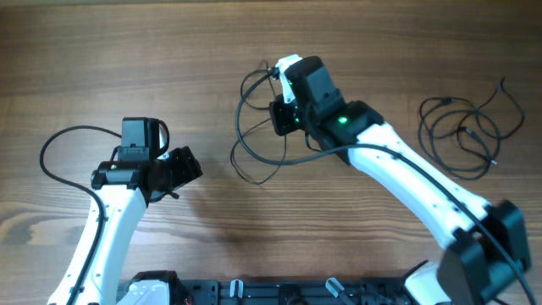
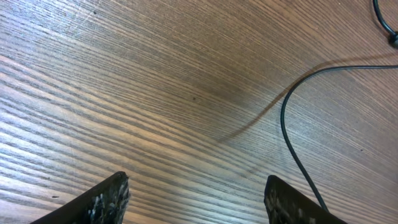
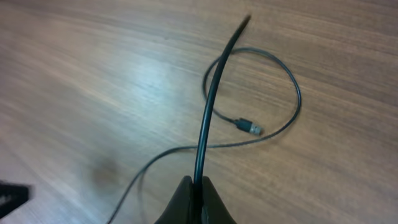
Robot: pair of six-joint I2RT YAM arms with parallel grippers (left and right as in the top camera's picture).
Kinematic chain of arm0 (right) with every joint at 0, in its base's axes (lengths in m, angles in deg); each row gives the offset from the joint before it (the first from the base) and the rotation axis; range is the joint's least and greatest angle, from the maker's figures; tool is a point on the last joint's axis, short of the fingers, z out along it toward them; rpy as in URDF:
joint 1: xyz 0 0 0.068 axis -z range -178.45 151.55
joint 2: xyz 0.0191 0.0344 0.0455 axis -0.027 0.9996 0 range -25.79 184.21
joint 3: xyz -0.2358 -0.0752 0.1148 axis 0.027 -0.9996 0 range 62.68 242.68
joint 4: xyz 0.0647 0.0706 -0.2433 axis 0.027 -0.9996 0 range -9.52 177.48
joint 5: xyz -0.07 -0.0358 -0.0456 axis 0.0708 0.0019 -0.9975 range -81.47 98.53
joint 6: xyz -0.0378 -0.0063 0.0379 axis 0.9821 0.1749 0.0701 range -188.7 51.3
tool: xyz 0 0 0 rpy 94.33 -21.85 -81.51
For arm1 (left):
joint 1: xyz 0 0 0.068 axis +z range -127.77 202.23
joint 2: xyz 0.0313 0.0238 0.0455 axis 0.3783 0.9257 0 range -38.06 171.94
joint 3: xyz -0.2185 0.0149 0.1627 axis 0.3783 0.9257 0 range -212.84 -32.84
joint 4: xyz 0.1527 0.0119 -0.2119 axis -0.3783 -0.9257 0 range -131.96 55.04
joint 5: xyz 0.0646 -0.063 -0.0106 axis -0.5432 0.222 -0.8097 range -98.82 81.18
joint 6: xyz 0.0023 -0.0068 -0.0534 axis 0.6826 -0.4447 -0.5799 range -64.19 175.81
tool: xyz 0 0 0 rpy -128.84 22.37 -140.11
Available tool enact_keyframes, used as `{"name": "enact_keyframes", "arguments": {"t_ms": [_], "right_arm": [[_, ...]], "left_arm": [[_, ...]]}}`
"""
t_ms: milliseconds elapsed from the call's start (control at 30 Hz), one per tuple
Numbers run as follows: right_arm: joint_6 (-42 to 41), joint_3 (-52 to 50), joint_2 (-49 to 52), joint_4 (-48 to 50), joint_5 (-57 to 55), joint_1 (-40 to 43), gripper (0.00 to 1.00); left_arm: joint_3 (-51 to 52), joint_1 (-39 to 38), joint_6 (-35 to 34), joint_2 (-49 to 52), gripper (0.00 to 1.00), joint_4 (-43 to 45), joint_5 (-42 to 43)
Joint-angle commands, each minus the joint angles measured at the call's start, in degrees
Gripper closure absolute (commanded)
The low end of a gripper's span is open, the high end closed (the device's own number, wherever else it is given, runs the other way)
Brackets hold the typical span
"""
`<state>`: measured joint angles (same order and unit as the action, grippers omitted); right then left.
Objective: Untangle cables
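A loose tangle of thin black cables (image 1: 254, 135) lies at the table's centre. My right gripper (image 1: 279, 119) hangs over its right side and is shut on one strand (image 3: 208, 112), which rises from between the fingers (image 3: 198, 186). Below it, a loop ending in a small USB plug (image 3: 251, 129) lies on the wood. A second bundle of thin cables (image 1: 461, 127) lies at the far right. My left gripper (image 1: 191, 166) is open and empty left of the centre tangle, and its fingers (image 2: 198, 190) hover over bare wood. A thin cable (image 2: 285, 121) curves past the right finger.
The table is wood-grained (image 1: 169, 59). A thicker black cable (image 1: 59, 144) loops out from the left arm at the far left. The black arm bases (image 1: 254, 292) sit along the near edge.
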<state>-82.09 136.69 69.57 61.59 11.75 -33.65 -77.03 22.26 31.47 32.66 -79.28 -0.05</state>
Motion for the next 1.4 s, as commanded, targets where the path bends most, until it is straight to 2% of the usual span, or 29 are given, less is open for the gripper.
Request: {"name": "enact_keyframes", "arguments": {"t_ms": [0, 67, 167, 200, 233, 267, 333, 367, 400, 433, 767, 833, 967, 1067, 1133, 1200, 1267, 1367], "right_arm": [[2.69, -0.33, 6.69, 3.93, -7.67, -0.02, 0.95], [2.91, -0.33, 10.4, 9.09, -11.72, 0.02, 0.95], [2.71, -0.33, 14.21, 15.85, -11.63, 0.02, 0.95], [2.73, -0.33, 15.06, 17.0, -11.63, 0.02, 0.92], [2.73, -0.33, 15.63, 17.73, -11.65, 0.04, 0.87], [2.73, -0.33, 16.55, 19.37, -11.63, 0.04, 0.72], [2.67, -0.33, 17.92, 22.23, -11.61, 0.04, 0.53], [1.97, -0.33, 18.73, 23.41, -11.65, 0.04, 0.48], [0.85, -0.33, 19.56, 24.39, -11.65, 0.04, 0.39], [0.22, -0.33, 20.44, 25.49, -11.72, 0.04, 0.34], [0.5, -0.33, 20.94, 23.37, -11.43, 0.52, 0.35], [-0.37, -0.33, 21.24, 21.73, -6.1, 0.52, 0.36], [-9.6, -0.44, 22.8, 19.41, -4.96, 0.52, 0.4], [-14.99, -0.42, 22.95, 14.05, -10.36, 0.52, 0.43], [-11.89, -0.09, 22.71, 9.81, -9.4, 0.57, 0.45], [5.16, 1.49, 21.68, 3.21, -1.05, 0.57, 0.4], [16.63, 2.99, 19.39, -5.79, 4.59, 0.57, 0.34], [20.52, 3.3, 14.27, -12.9, 9.05, 0.57, 0.26]], "left_arm": [[0.48, 0.28, -0.59, 0.33, 0.28, -0.11, -0.7], [0.48, 0.28, -0.59, 0.33, 0.28, -0.09, -0.7], [0.48, 0.28, -0.59, 0.33, 0.28, -0.09, -0.7], [0.48, 0.28, -0.59, 0.33, 0.28, -0.09, -0.7], [0.48, 0.28, -0.59, 0.33, 0.28, -0.09, -0.7], [0.5, 0.28, -0.59, 0.33, 0.28, -0.11, -0.5], [0.72, 0.24, -0.61, 0.33, 0.28, -0.07, -0.5], [0.85, 0.22, -0.63, 0.33, 0.28, -0.09, -0.5], [0.92, 0.22, -0.85, 0.33, 0.28, -0.09, -0.5], [0.92, 0.22, -1.49, 0.33, 0.28, -0.07, -0.52], [0.92, 0.2, -1.88, 0.33, 0.28, 0.35, -0.5], [0.92, 0.2, -1.88, 0.33, 0.28, 0.37, -0.5], [0.92, 0.2, -1.86, 0.35, 0.28, 0.33, -0.5], [0.92, 0.2, -1.86, 0.35, 0.28, 0.31, -0.5], [0.92, 0.2, -1.86, 0.35, 0.27, 0.37, -0.5], [0.92, 0.2, -1.86, 0.33, 0.27, 0.37, -0.5], [0.92, 0.2, -1.86, 0.33, 0.27, 0.37, -0.5], [0.92, 0.2, -1.81, 0.33, 0.27, 0.31, -1.36]]}}
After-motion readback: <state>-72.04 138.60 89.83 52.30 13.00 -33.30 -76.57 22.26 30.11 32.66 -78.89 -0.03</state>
